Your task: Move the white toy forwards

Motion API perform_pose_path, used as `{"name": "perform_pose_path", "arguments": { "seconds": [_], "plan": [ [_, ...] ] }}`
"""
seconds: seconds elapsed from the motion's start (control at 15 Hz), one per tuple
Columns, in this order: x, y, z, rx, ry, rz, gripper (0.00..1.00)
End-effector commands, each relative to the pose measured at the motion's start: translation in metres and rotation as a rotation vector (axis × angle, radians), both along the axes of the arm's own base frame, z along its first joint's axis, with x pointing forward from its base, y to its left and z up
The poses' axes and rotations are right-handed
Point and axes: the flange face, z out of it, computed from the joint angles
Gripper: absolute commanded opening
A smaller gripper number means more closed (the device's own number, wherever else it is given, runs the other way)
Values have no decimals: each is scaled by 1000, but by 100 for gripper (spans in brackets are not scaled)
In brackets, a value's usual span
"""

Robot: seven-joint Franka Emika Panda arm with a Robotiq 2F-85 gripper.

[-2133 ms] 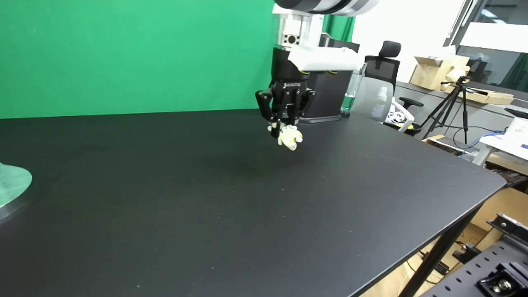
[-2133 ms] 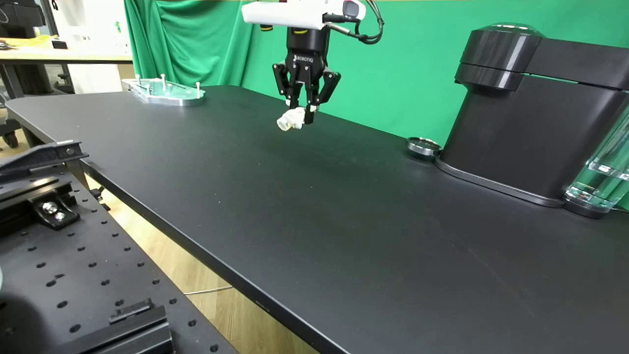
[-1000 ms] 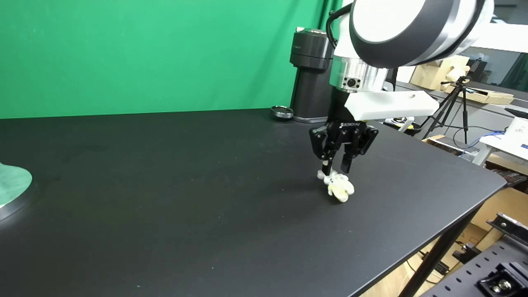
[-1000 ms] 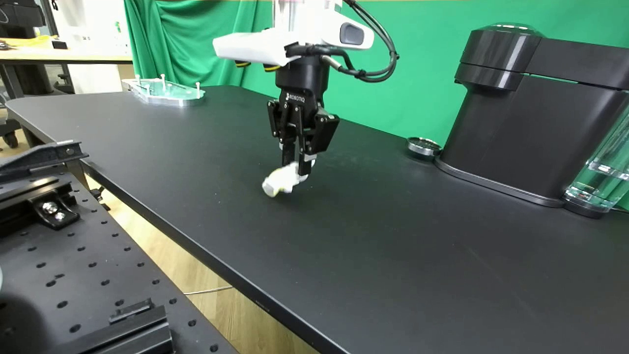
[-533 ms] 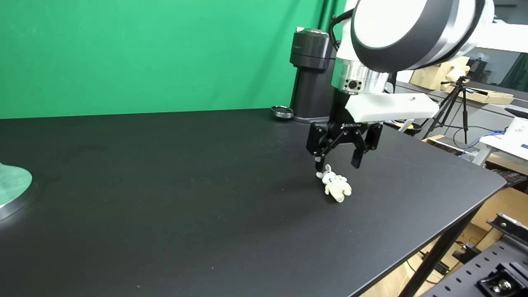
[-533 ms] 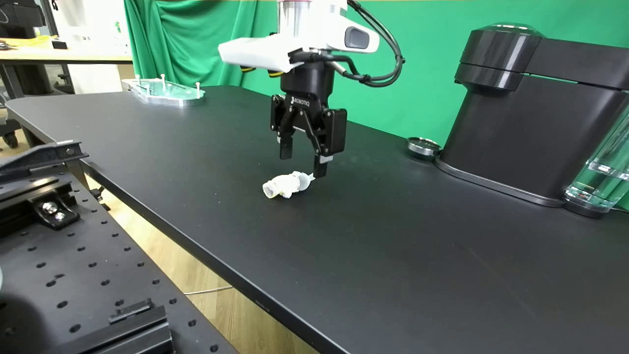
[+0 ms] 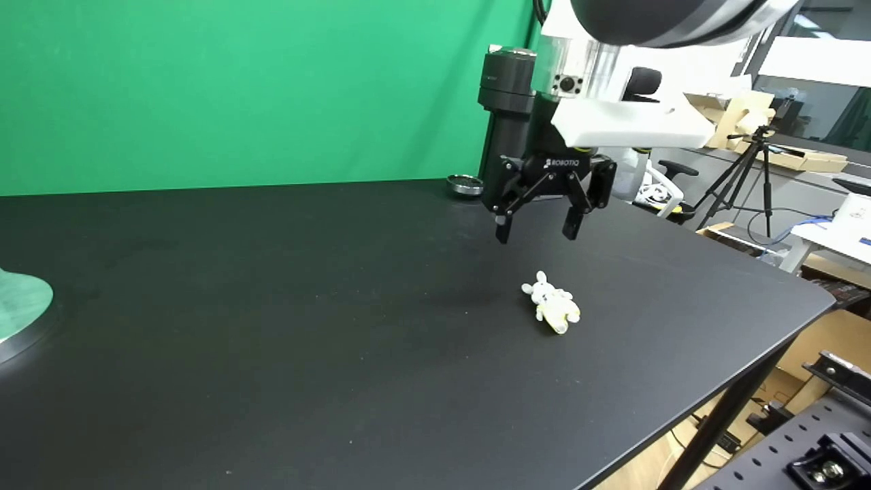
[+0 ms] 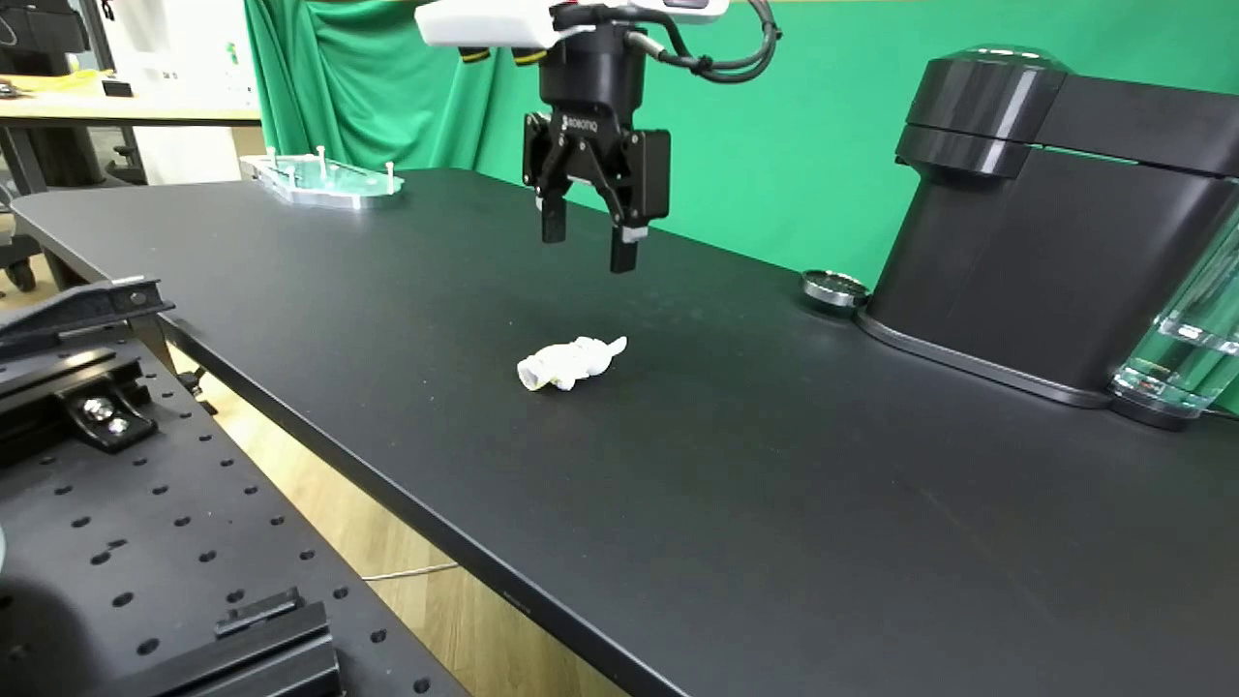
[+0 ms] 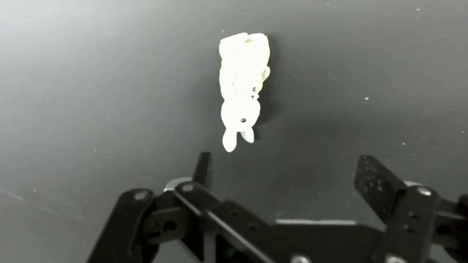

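Wrist view: you are looking down on the white toy, and its two ears are pointing toward your gripper. A dark dot is showing on its head.
Gripper: in both exterior views it is hanging above the desk. Its fingers are standing wide apart, and the toy is lying outside the gap between them.
White toy: it is lying on the desk, between the long edge by the green cloth and the long edge by the dark plate with holes. Its ears are pointing to the cloth side, and its bottom end is pointing to the plate side.
Black coffee machine: in an exterior view you are seeing it standing upright by the cloth edge, well apart from the toy.
Round dish: it is sitting just beside the coffee machine, near the cloth edge, and its silver rim is shining.
See-through tank: it is standing at the other end of the coffee machine.
Clear tray: in an exterior view it is sitting by the far edge, near the corner at the cloth, and its little posts are sticking up.
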Motion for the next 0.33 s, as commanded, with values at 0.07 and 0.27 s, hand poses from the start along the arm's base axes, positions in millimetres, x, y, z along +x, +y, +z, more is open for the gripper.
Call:
{"name": "perform_pose_path", "arguments": {
  "seconds": [0.07,0.27],
  "plan": [
    [-8,13,31,38,33,-68,100],
    [-9,18,42,46,47,-90,100]
  ]
}}
